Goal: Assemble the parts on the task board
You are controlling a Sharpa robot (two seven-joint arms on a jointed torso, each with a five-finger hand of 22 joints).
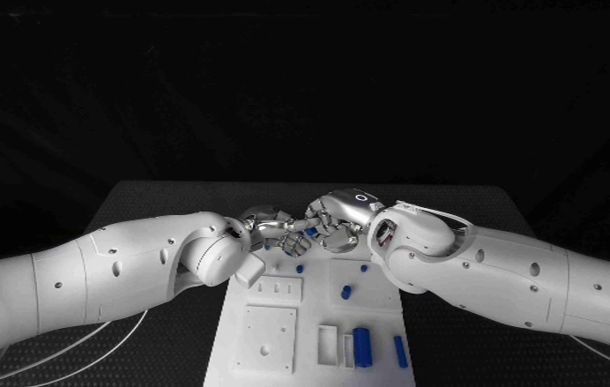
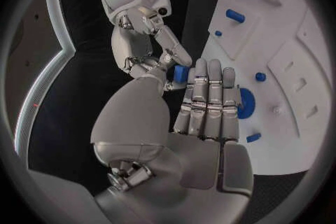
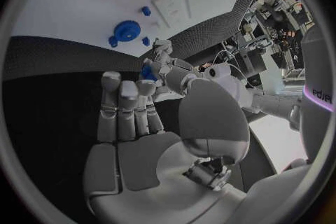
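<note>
Head view: the left hand (image 1: 271,228) and the right hand (image 1: 333,219), both of jointed silver metal on smooth white moulded arms, meet fingertip to fingertip above the far end of the task board (image 1: 273,338), a flat white plate lying lengthwise on the dark, finely woven desk (image 1: 166,200). Between the two hands sits a small blue part (image 1: 309,230), touched from both sides (which hand bears its weight cannot be told). In the left wrist view this small blue part (image 2: 181,73) appears as a short blocky piece pressed between the thumb of the left hand (image 2: 203,106), whose other fingers lie straight and side by side, and the fingertips of the right hand (image 2: 150,47). In the right wrist view the right hand (image 3: 136,117) shows its fingers held straight and close together, its thumb reaching to the blue part (image 3: 148,72), where the left hand (image 3: 168,67) meets it.

On the board: a toothed blue gear (image 2: 245,103) (round, with a knurled rim) lies flat near the far end, with small blue pegs (image 2: 260,76) near it. Nearer the robot lie a raised square white panel (image 1: 268,338), shallow rectangular recesses, a stout blue cylinder (image 1: 362,346) resting beside one recess, and a slim blue bar (image 1: 399,351) just beside it. A short blue peg (image 1: 345,292) stands mid-board.
</note>
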